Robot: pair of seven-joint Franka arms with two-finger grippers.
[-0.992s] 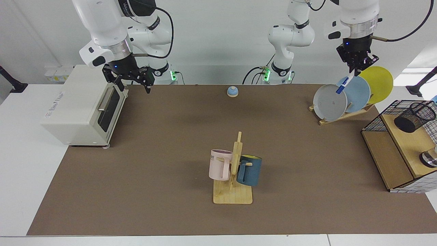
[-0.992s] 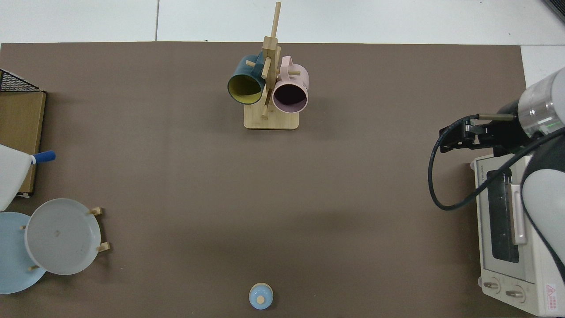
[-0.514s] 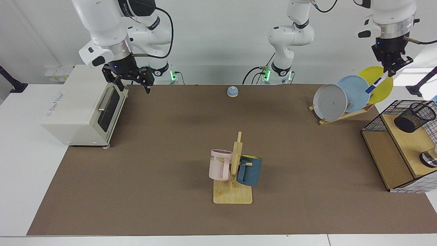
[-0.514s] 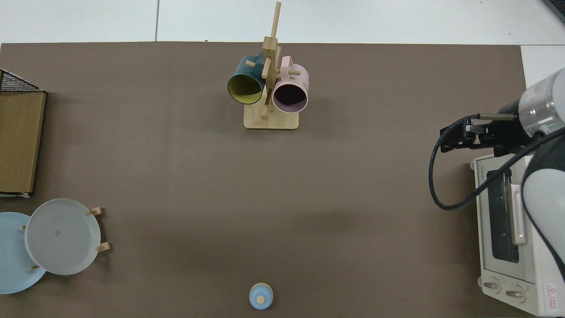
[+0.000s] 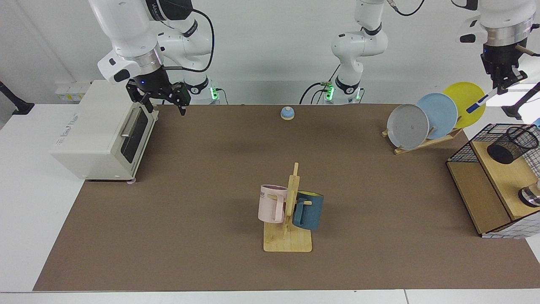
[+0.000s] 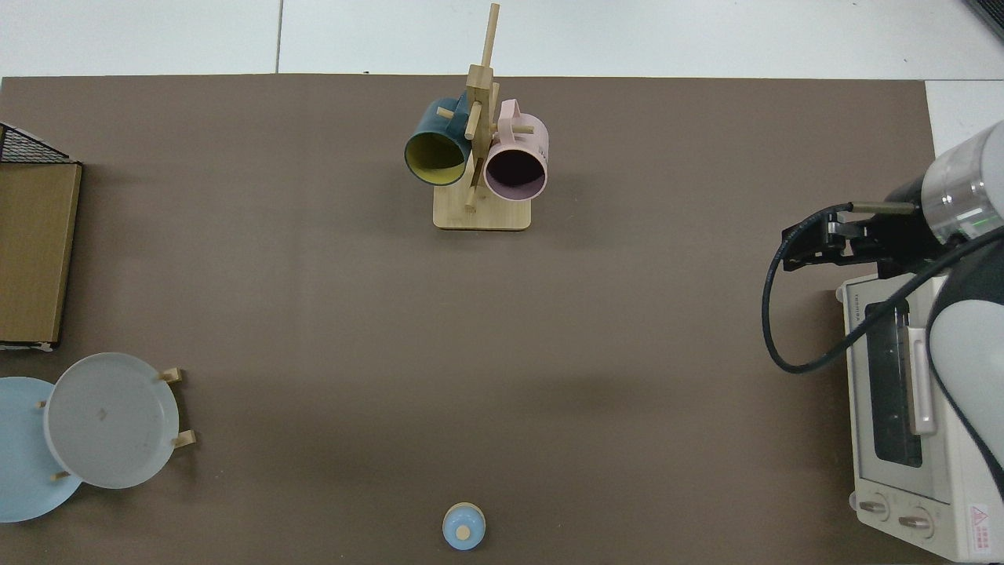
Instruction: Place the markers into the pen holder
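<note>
In the facing view the marker [image 5: 478,103], white with a blue end, hangs slanted in the air in front of the yellow plate. My left gripper [image 5: 502,88] is shut on its upper end, high at the far right. The pen holder [image 5: 513,144], a black mesh cup, leans tilted on the upper wooden board of the wire frame, below and a little right of the marker. My right gripper [image 5: 163,104] waits open and empty by the toaster oven's top front edge, and it also shows in the top view [image 6: 794,249]. Marker, pen holder and left gripper are outside the top view.
A black wire frame with wooden boards [image 5: 476,193] stands at the right edge. A rack with grey, blue and yellow plates [image 5: 422,122] is beside it. A mug tree [image 5: 288,213] holds a pink and a blue mug mid-table. A small bell [image 5: 287,112] and a toaster oven [image 5: 101,131] stand further off.
My left gripper has carried the marker to the right and slightly up, from in front of the blue plate towards the wire frame, and out of the top view. The right arm has not moved.
</note>
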